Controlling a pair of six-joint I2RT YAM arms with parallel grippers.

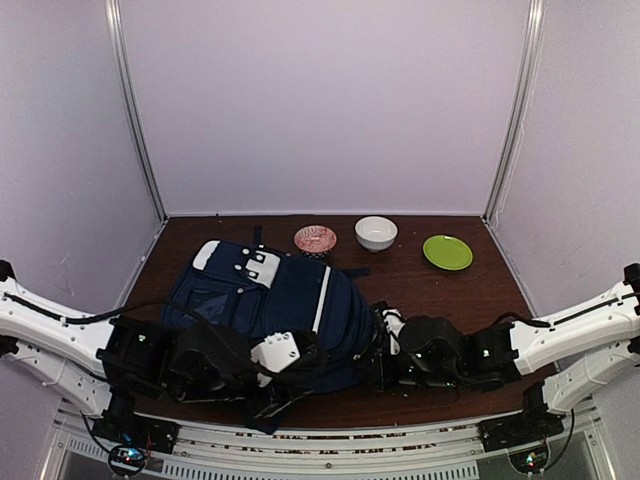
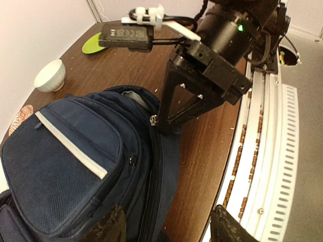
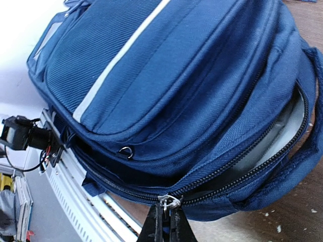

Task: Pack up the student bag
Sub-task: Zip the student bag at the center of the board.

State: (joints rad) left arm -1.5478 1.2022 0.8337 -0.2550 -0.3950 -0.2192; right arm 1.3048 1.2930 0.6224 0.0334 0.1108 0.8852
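One student bag point(image 1: 290, 295), two bowls point(image 1: 376, 233) point(image 1: 315, 239) (one patterned), one plate point(image 1: 447, 251)

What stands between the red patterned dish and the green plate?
A white bowl stands between the red patterned dish and the green plate, apart from both; the top external view shows this.

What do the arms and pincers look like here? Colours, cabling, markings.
The left arm and right arm have white links, black joint housings, black cables along them. The right pincer: black triangular frame, slim black fingers, green light on the motor behind. The left pincer: dark fingers, scuffed brownish pads.
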